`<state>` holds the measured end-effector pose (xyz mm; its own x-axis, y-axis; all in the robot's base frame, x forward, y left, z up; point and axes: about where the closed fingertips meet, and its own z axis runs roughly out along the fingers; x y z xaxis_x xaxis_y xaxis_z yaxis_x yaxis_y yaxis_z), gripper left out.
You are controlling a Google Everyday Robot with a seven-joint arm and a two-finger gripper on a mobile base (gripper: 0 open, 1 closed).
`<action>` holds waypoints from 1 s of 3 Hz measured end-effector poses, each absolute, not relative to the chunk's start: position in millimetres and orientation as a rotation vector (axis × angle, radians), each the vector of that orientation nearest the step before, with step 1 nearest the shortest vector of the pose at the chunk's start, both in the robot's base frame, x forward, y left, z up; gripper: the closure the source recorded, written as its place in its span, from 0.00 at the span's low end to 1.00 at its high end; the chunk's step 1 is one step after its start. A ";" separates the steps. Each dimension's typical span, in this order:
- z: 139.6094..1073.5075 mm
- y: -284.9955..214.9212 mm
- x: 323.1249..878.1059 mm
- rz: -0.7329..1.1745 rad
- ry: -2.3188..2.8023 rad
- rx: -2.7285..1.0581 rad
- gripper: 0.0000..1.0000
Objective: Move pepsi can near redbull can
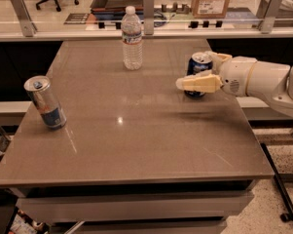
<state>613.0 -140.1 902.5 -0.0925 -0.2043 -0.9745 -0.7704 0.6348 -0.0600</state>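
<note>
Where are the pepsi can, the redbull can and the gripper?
pepsi can (200,65): camera view, upper blue side.
redbull can (44,99): camera view, silver upper body.
gripper (195,71): camera view, around the pepsi can.

One camera looks down across the table (136,150), hand (192,74) at right.

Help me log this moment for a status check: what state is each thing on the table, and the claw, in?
Dark blue pepsi can with silver top: upright, right side of the grey-brown table, at the claw.
Slim silver-and-blue redbull can: standing, left side, far from the pepsi can, untouched.
Clear plastic water bottle: upright, white cap on, far middle.
Cream claw: low over the table, around the pepsi can.
</note>
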 end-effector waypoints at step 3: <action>903.6 -132.0 613.0 0.584 1.627 -0.831 0.87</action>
<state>613.0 -132.0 903.6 -0.0885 -0.2064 -0.9745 -0.7789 0.6242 -0.0615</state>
